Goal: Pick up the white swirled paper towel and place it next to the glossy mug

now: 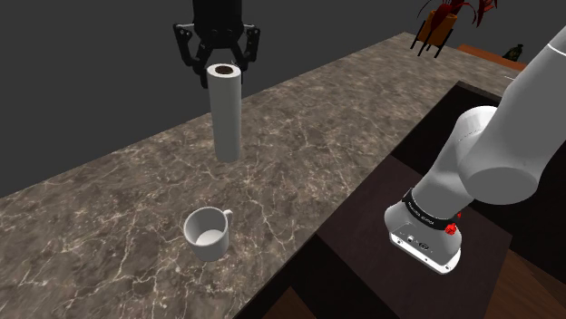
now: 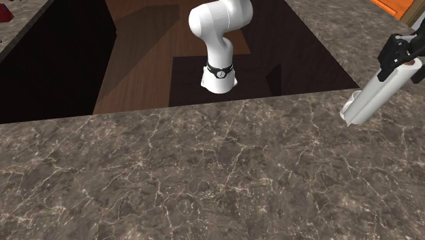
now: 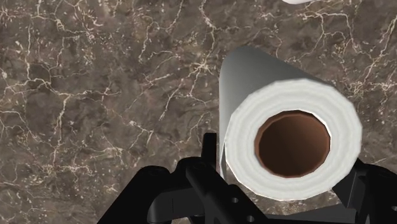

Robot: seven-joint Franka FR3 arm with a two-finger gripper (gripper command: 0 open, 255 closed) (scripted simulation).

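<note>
**Dark marbled counter, gripper holding the upright roll**

A dark, white-veined stone counter (image 1: 109,208) runs across a dim room, with the white arm (image 1: 508,154) reaching over it from the dark stand (image 1: 399,272) beside its near edge. The white paper towel roll (image 1: 226,113) hangs upright in the gripper, lifted off the counter, its brown core opening upward. The white mug (image 1: 207,234) sits closer to the near edge, well apart from the roll, mouth up.

The black gripper (image 1: 221,68) holds the roll by its top end, with one finger on each side of the top rim. In the wrist view the roll (image 3: 289,143) lies between the fingers.

The step in hand looks like carrying the roll to the mug. To do it well, keep the hold, carry the roll beside the mug, lower it upright, then release. A roll this tall is likely to tip if pushed from one side, and soft paper may give, so set it down straight before opening the fingers.
</note>
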